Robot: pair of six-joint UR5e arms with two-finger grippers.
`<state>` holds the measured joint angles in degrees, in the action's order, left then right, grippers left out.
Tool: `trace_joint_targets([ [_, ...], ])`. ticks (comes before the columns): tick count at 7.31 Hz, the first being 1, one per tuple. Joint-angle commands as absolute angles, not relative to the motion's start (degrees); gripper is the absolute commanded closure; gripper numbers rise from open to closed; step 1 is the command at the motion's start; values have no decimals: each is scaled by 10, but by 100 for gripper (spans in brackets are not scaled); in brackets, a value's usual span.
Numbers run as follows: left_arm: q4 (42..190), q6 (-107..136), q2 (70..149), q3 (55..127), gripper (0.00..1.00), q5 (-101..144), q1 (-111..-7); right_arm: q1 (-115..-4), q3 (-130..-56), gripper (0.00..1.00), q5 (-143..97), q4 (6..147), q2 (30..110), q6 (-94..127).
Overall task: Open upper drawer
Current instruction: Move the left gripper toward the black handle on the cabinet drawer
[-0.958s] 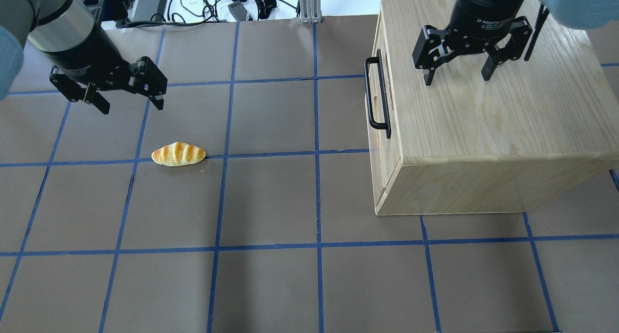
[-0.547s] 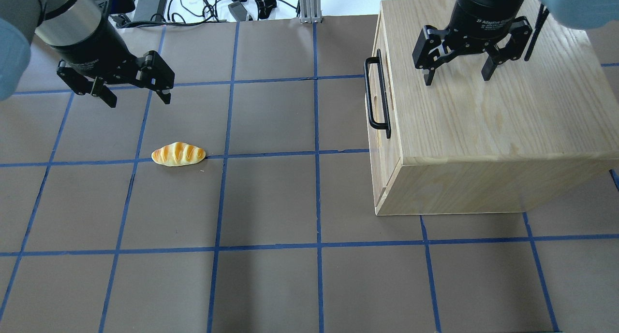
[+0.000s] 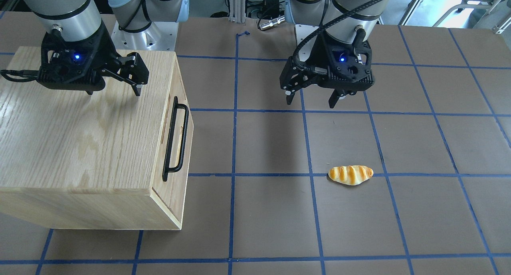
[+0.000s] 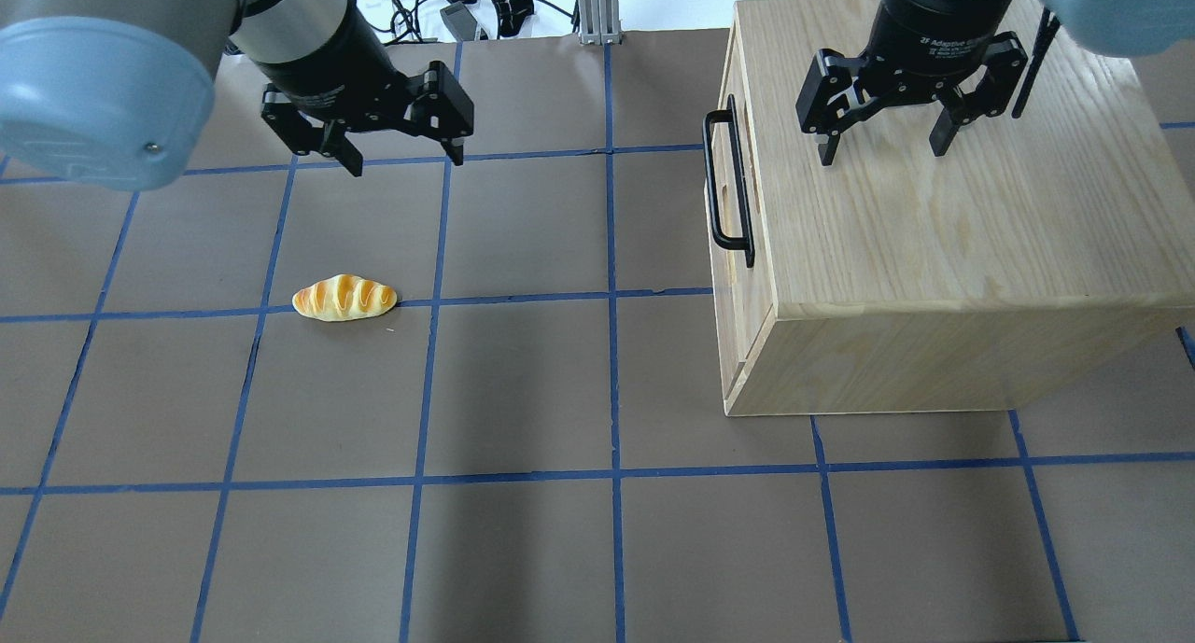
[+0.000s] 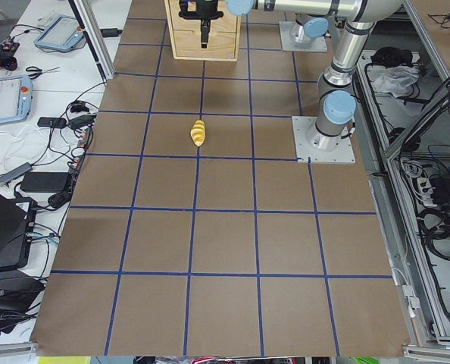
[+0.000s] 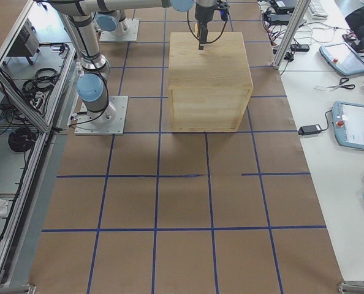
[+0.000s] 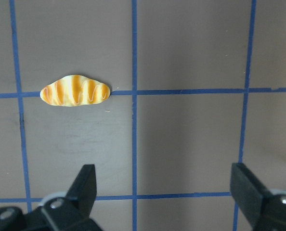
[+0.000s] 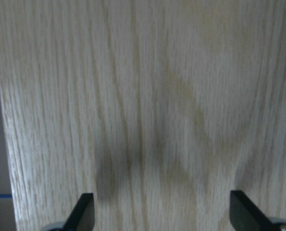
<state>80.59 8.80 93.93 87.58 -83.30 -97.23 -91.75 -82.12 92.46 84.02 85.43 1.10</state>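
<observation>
The oak cabinet stands on the right of the overhead view. Its front faces the table's middle. The upper drawer sits flush and shut, with a long black bar handle that also shows in the front view. My right gripper is open and empty, just above the cabinet top, behind the handle side. My left gripper is open and empty, above the mat, well to the left of the handle. It also shows in the front view.
A toy bread roll lies on the brown, blue-taped mat, above and left of the left gripper's fingers in the left wrist view. Cables and power bricks lie past the far edge.
My left gripper has moved right and toward the far edge, closer to the cabinet, and stays open. The right gripper, drawer and bread roll have not moved.
</observation>
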Motion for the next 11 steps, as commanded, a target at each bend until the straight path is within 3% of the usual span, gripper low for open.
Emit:
trace_joint_targets([
  [1,743,170,975,876,0,-755,-1001,-918,-821,0,925,840,854,11],
  [5,669,331,1026,876,0,-700,-1059,-918,-821,0,925,840,854,11],
  [11,584,363,1078,877,0,-698,-1093,-918,-821,0,925,840,854,11],
])
